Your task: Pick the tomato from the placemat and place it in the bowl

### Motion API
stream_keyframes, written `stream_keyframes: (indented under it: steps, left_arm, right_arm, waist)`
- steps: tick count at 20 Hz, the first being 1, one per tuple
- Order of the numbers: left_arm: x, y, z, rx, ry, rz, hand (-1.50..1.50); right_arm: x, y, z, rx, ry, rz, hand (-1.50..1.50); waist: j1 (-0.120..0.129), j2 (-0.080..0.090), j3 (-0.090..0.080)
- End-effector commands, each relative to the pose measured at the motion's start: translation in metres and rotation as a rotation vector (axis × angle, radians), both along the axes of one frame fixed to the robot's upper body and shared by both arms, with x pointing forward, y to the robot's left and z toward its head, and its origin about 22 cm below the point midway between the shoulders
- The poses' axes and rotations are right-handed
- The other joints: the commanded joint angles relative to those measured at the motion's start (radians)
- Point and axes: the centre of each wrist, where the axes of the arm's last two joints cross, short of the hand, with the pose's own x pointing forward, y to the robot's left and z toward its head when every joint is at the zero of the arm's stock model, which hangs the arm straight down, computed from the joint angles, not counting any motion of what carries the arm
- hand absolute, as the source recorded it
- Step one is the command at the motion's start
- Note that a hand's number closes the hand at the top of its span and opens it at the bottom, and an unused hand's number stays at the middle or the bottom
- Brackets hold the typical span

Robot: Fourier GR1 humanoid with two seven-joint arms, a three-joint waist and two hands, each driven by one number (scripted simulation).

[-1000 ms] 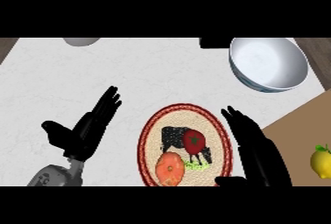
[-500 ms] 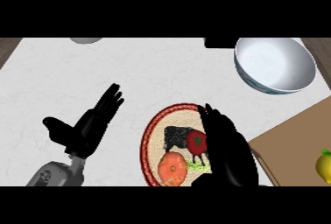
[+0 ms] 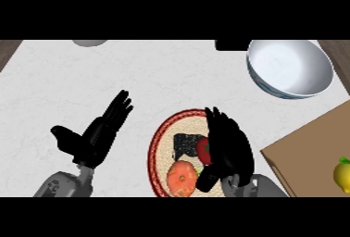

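Evidently early: the tomato (image 3: 180,178) lies on the placemat (image 3: 163,149), right robot hand (image 3: 226,148) spread just beside it, grasping nothing; the bowl (image 3: 290,67) holds nothing, left robot hand (image 3: 96,139) rests open

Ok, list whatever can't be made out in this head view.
- Right hand hides the placemat's right side and half of a red patch; contact unclear.
- Tomato: lower part cut by the bottom edge.
- Lemon: cut by the right edge.
- Grey object and black object: cut at the top edge, unidentifiable.
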Motion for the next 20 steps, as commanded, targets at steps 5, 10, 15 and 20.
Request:
stream_keyframes:
  steps: [5, 10, 15, 20]
  left_arm:
    - [-0.003, 0.015, 0.003, -0.004, 0.002, -0.003, 0.0]
    - [0.005, 0.013, 0.005, -0.005, 0.004, -0.001, 0.0]
    - [-0.004, 0.023, 0.002, 0.009, -0.005, -0.008, 0.0]
    - [0.01, 0.007, 0.021, -0.002, 0.01, 0.006, 0.0]
  right_arm:
    - [-0.003, 0.012, -0.005, -0.152, 0.174, -0.087, -1.5]
    - [0.006, 0.03, -0.012, -0.164, 0.151, -0.086, -1.5]
    - [0.025, 0.02, -0.023, -0.17, 0.151, -0.104, -1.5]
    - [0.002, 0.021, -0.043, -0.163, 0.136, -0.113, -1.5]
  waist:
    - [-0.002, -0.002, 0.001]
    - [-0.001, -0.001, 0.001]
    - [0.004, 0.0, 0.002]
    - [-0.004, -0.001, 0.002]
